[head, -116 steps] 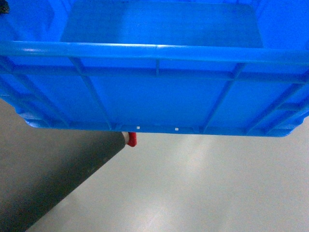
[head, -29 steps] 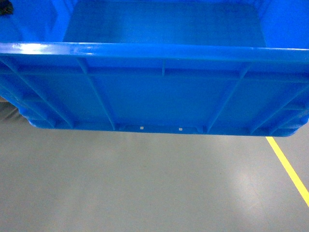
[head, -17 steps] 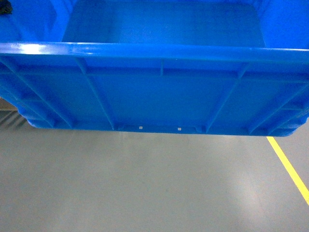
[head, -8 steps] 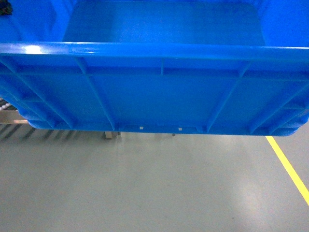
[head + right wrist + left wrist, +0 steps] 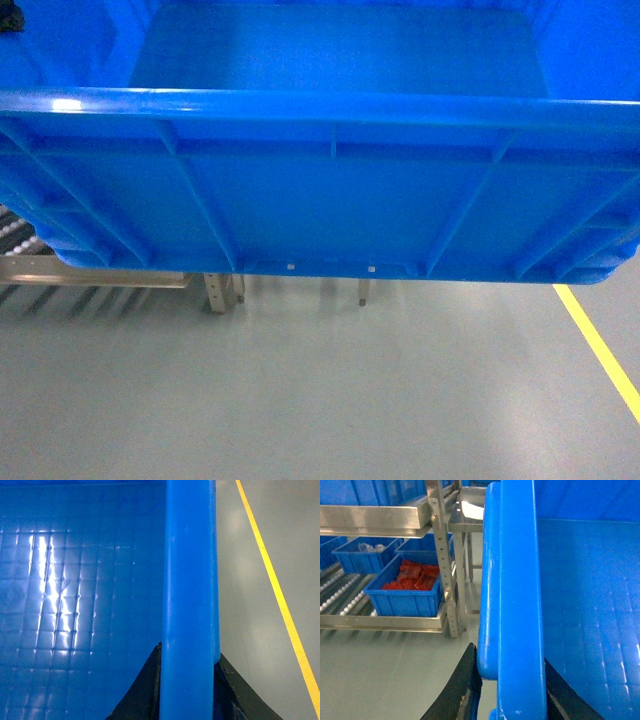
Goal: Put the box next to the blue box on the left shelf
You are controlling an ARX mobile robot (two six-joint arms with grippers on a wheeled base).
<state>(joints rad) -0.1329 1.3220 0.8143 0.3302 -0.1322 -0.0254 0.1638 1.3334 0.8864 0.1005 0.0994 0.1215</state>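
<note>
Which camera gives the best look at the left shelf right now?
The left wrist view: the left shelf shows its metal front bar, white rollers and blue bins. The head view catches only a corner and legs under the box. The right wrist view shows none.

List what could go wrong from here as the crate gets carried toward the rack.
1. The box fills the head view and hides most of what lies ahead; the left shelf peeks out only at lower left, so the approach is hard to judge.
2. The left tool and right tool each pinch just one rim; a jolt might let the crate slip or tilt.
3. The shelf's upright post stands near the crate's left rim and might be clipped.
</note>
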